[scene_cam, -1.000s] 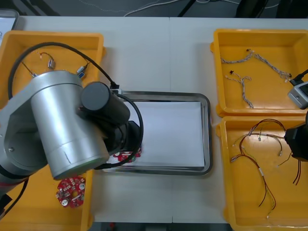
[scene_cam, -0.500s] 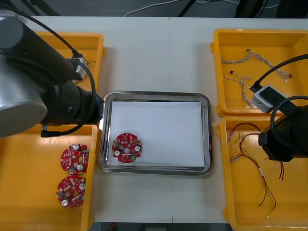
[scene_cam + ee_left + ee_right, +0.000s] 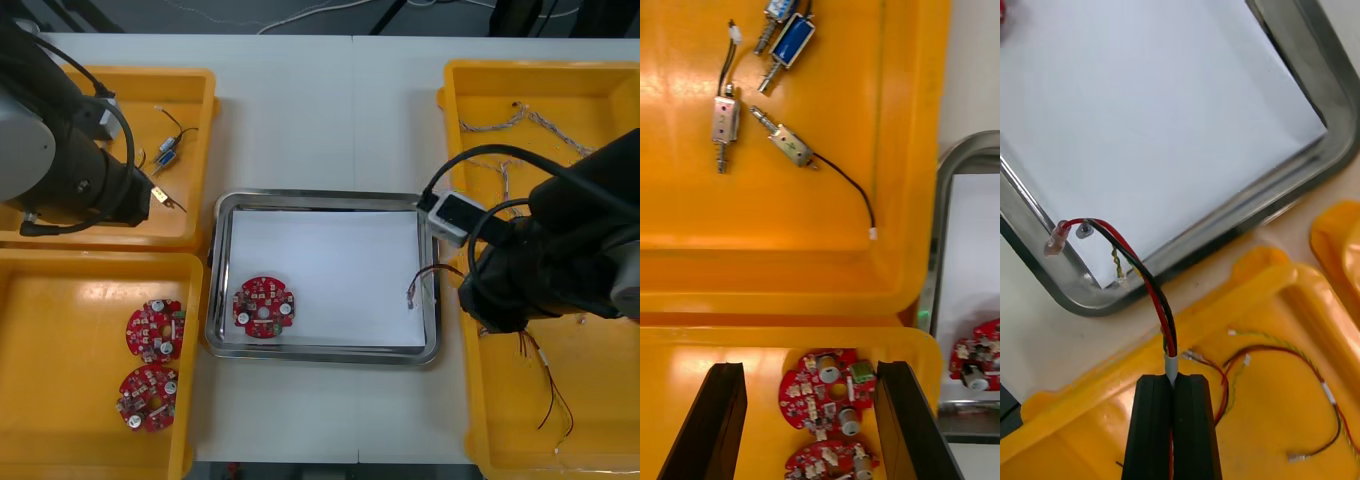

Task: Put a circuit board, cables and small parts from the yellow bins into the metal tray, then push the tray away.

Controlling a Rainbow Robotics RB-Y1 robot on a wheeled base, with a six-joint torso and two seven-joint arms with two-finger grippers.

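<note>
Two circuit boards [image 3: 153,329] lie in the near left yellow bin [image 3: 60,300], the left gripper [image 3: 809,369] is over the far left one, its fingers apart. A third circuit board [image 3: 263,307] rests in the metal tray [image 3: 325,199]. The right gripper [image 3: 1171,384] is clamped on a red cable [image 3: 1146,281] whose end reaches over the tray's rim, and its arm hides much of the right bins. Small metal parts [image 3: 790,144] lie farther off.

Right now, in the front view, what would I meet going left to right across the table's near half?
First the near-left yellow bin, its two circuit boards, metal tray's left rim, circuit board in the tray, cable end hanging from the right gripper, near-right yellow bin. The left gripper, jaws open, hovers over the left bins.
</note>
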